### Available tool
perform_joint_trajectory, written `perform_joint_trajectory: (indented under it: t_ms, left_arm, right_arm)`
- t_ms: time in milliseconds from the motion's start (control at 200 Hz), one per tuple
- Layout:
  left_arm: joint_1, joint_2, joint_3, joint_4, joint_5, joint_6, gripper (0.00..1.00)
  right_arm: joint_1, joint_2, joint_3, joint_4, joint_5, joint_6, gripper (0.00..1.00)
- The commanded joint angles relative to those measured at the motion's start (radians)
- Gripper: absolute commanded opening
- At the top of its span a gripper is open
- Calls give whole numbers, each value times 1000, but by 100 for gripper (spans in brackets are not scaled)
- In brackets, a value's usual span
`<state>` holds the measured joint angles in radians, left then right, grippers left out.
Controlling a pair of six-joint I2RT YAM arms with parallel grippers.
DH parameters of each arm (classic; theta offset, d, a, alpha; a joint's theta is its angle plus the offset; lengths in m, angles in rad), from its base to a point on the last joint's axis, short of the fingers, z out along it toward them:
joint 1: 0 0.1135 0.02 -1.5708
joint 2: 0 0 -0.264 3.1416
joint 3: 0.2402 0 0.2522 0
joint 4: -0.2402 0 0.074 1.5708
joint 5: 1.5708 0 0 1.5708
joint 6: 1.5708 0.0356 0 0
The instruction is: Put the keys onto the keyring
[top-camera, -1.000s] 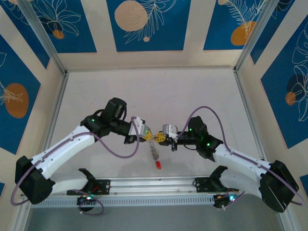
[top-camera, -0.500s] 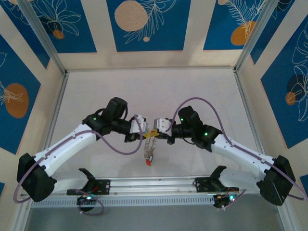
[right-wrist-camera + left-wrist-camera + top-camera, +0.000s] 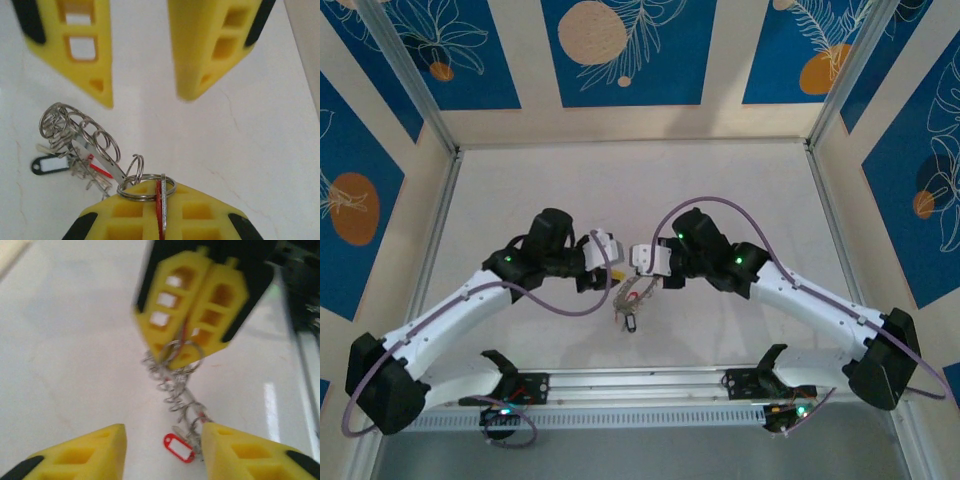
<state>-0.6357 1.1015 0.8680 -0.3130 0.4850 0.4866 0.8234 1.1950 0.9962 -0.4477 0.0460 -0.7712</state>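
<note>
My right gripper (image 3: 161,189) is shut on a flat silver and red key (image 3: 160,200), seen edge-on between its yellow fingers. A silver keyring (image 3: 146,188) loops round that key at the fingertips. From it a chain of linked metal rings (image 3: 80,131) hangs down to a small tag (image 3: 179,447) and several little keys (image 3: 82,172) near the table. My left gripper (image 3: 162,432) is open, its fingers (image 3: 85,45) facing the right gripper (image 3: 177,356) with a gap between them. From above, the two grippers (image 3: 610,264) (image 3: 643,262) nearly meet, the chain (image 3: 630,298) dangling below.
The white table (image 3: 640,190) is ringed by an aluminium frame (image 3: 630,385) and blue-patterned walls. Purple cables (image 3: 560,305) loop off both arms. The right arm's dark wrist (image 3: 300,285) reaches in at the top right of the left wrist view.
My left gripper has opened and let go of the ring. Both grippers have shifted away from the bases, and the chain now hangs from the right gripper alone.
</note>
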Motion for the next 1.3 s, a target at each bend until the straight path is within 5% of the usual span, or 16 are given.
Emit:
perform_joint_trajectory:
  t_ms: [0, 45, 75, 95, 180, 340, 825, 1295]
  left_arm:
    - [52, -48, -41, 121, -169, -197, 52]
    - [73, -59, -57, 136, -265, -278, 69]
    - [89, -66, -67, 140, -344, -340, 96]
    - [99, -72, -75, 142, -403, -386, 100]
    - [153, -120, -127, 148, -624, -589, 100]
    - [294, -217, -221, 126, -680, -819, 100]
    - [386, -312, -263, -25, -796, -905, 100]
    - [405, -307, -287, -30, -766, -922, 100]
  right_arm:
    - [11, 26, 114, -71, 88, -93, 0]
    - [13, 52, 161, -95, 107, -106, 0]
    - [14, 68, 192, -114, 117, -112, 0]
    - [15, 81, 214, -124, 123, -114, 0]
    - [19, 135, 295, -161, 158, -129, 0]
    - [13, 248, 414, -141, 188, -113, 0]
    - [-1, 713, 864, -86, 0, -18, 0]
    - [-50, 484, 302, 52, -144, -39, 0]
